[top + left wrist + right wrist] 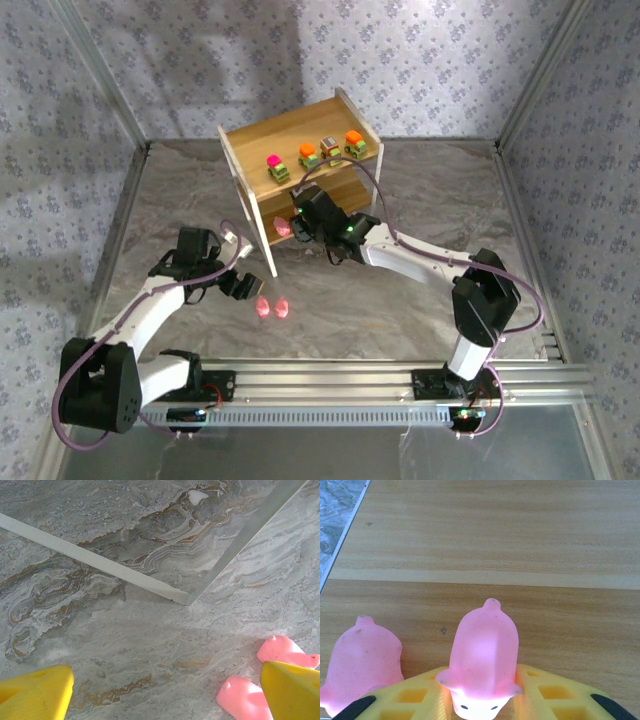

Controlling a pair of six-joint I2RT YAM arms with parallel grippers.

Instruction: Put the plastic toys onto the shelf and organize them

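Shelf stands mid-counter, toward the far edge. Four cars sit in a row along the front edge of its top tier. Right fingers reach into the lower tier, one on each side of a pink figure resting on the wood; cannot tell whether they are grasping it or released. Second pink figure stands just beside it, near the tier's end. Left fingers are spread wide, holding nothing, low over the counter. Two loose pink toys lie just apart, left of centre, toward the near edge.
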